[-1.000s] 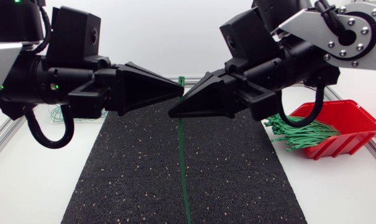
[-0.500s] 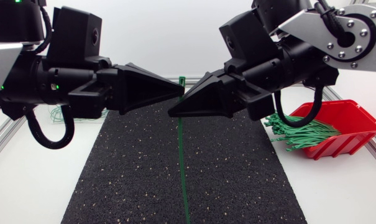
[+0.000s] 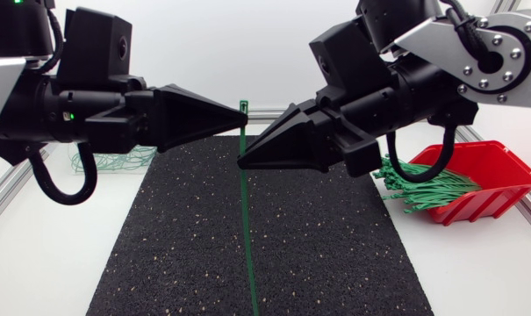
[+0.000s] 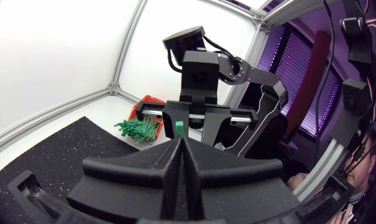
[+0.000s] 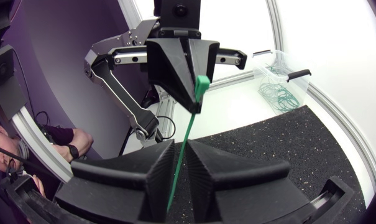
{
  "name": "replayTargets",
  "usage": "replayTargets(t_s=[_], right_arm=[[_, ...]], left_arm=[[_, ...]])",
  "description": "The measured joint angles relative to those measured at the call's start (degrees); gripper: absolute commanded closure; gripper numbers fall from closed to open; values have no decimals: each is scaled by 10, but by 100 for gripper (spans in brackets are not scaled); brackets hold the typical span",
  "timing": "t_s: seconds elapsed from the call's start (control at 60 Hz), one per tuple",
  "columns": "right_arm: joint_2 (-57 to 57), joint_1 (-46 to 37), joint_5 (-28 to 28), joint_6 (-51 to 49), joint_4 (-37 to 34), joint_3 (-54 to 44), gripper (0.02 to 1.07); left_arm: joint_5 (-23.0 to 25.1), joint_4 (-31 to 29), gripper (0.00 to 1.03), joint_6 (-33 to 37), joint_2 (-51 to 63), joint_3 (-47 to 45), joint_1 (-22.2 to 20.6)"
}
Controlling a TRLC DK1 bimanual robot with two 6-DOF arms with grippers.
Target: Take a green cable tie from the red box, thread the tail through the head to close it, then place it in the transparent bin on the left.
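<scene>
- Green cable tie (image 3: 246, 219) is out of the red box (image 3: 502, 171) and hangs nearly upright between the two grippers, over the black mat (image 3: 335, 246).
- Left gripper (image 3: 239, 125): fingers pressed together on the tie just under its head (image 4: 180, 129), which pokes up past the fingertips.
- Right gripper (image 3: 243, 162): sits just below the left one. Its own wrist view shows a narrow gap between the fingers with the strap running through it. The fingers look apart, and I see no squeeze on the tie.
- Tail drops straight down from the right gripper, unbent and well below the head.
- Progress: the pick is done. Threading has not started, because the tie has no loop and the head is empty. Still to do, by my reckoning: bend the tail up, feed it through the head, pull it closed and carry it off.
- Transparent bin (image 5: 262, 71) lies beyond the left gripper, on that arm's side, with green loops (image 5: 281, 93) already inside.
- Spare ties (image 3: 419, 189) spill from the red box behind the right gripper.
- Against a second ago: the left gripper has drifted up and towards its own side, taking the tie with it. The right gripper's tip has barely shifted, so the strap now runs right at that tip.
</scene>
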Motion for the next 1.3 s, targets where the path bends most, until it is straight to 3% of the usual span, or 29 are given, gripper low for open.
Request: replayTargets(t_s=[0.183,0.367,0.417,0.6,0.65,0.717,0.767,0.867,0.917,1.3], right_arm=[[-9,-12,33,2,0,-15,50],[-18,-31,80,2,-12,-26,47],[-17,-34,92,1,-22,-26,38],[-4,-31,111,-33,-129,-26,35],[3,-23,114,-40,-154,-26,27],[12,-6,123,-44,-170,-26,25],[13,12,161,-46,-168,-28,14],[13,50,250,-55,-146,-46,13],[12,59,280,-60,-117,-61,7],[-19,27,386,-196,-21,-100,6]], left_arm=[[39,-4,99,-11,0,0,38],[61,-13,99,-15,0,0,74],[64,-14,99,-15,0,0,80],[78,-22,99,-15,-1,0,100],[82,-25,99,-15,-2,0,105],[83,-28,99,-15,-6,0,109],[84,-28,99,-15,-10,0,110],[85,-28,99,-15,-17,0,113],[85,-31,99,-15,-19,0,117],[108,-61,99,-40,-17,1,150]])
